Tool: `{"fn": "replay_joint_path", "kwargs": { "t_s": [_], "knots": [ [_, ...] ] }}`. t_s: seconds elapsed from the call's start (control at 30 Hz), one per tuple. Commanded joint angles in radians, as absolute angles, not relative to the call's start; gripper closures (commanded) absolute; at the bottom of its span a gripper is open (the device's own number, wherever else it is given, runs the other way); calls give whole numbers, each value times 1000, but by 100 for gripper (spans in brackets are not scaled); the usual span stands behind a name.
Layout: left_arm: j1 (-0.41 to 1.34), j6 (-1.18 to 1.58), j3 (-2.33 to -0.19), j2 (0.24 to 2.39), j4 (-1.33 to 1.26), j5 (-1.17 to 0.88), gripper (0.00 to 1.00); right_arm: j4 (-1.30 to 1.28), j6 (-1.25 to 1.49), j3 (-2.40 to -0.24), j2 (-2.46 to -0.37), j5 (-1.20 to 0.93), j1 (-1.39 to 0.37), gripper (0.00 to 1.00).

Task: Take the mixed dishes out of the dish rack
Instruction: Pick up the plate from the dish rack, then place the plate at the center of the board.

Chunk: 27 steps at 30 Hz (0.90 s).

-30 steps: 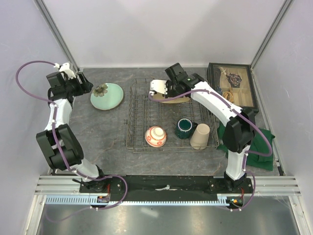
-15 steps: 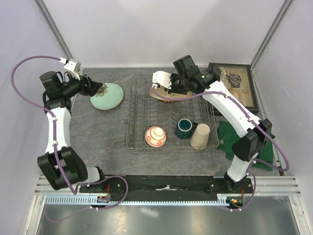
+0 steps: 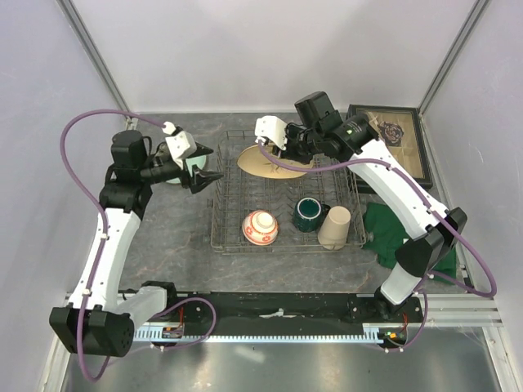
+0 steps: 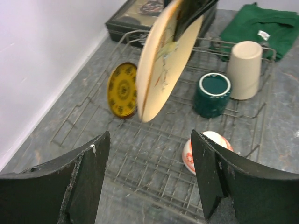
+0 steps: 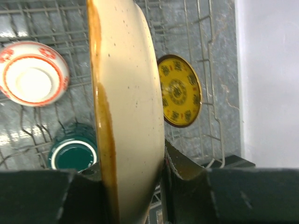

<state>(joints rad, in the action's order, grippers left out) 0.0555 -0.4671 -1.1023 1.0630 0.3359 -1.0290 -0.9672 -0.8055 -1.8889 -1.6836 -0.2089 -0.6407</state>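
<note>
Grey stone-patterned table (image 3: pixel 172 220). On it sits the large rectangular grey metal wire dish rack (image 3: pixel 229 214), midway between my two arms.

Dark glass-lidded box (image 3: pixel 391 147) in the far right corner. Green folded cloth (image 3: pixel 388 233) on the table just right of the rack.

Round cream plate with a gold-brown rim (image 3: pixel 274 163): clear of the tines, tilted, above the rack's far half. My right gripper (image 3: pixel 286 149) is clenched on its edge, one finger on each face.

Pale green plate (image 3: pixel 196 163): on the table left of the rack, mostly hidden behind my left wrist.

Left gripper (image 3: pixel 206 166): fingers spread wide, nothing between them, hovering at the rack's left edge and facing across it.

Tall beige tumbler (image 3: pixel 334 227): in the rack's near right corner.

Dark green handled mug (image 3: pixel 309 214): bottom up, just left of the tumbler.

Small red-and-white bowl (image 3: pixel 260 228): near row, apparently bottom up.

Small round yellow patterned dish (image 4: pixel 122 89): on edge among the far tines.
</note>
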Motion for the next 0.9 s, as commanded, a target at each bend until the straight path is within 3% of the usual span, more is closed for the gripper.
{"fn": "replay_joint_path", "kwargs": {
  "t_s": [0.0,0.53,0.73,0.87],
  "knots": [
    [124,-552,-1115,1066,373,-993,23,-899,-752,-1921,-1601,-327,-658,96],
    [271,-598,-1147,1124,400,-920,27,-908,-706,-1913,-1600,-426,-729,96],
    [311,-603,-1143,1140,410,-908,33,-908,-701,-1911,-1592,-448,-736,96],
    [327,-611,-1137,1146,419,-907,44,-908,-700,-1902,-1585,-453,-736,96]
  ]
}}
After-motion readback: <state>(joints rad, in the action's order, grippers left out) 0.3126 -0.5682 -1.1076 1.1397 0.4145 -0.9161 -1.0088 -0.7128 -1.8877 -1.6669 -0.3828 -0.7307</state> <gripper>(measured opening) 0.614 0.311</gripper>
